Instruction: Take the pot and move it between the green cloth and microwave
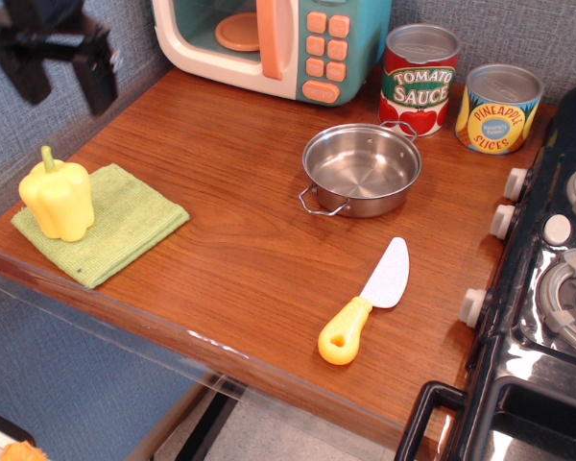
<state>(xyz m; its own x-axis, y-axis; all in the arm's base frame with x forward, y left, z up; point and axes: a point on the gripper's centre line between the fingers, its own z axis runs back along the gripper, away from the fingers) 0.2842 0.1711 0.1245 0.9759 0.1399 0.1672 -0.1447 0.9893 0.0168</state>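
Nothing is done yet: the pot (362, 169) is untouched, right of the microwave (274, 43)–green cloth (106, 223) gap. The gripper (62, 82) is spread wide, empty, far left of the pot.

Bright, even indoor light — colours clear, shadows soft.
Gripper (61, 75) at top left smeared by motion blur, its outline unclear; the rest is sharp. Glare on the glossy black stove (547, 317) and the table (240, 279) front edge — pot (361, 169) interior gleams.
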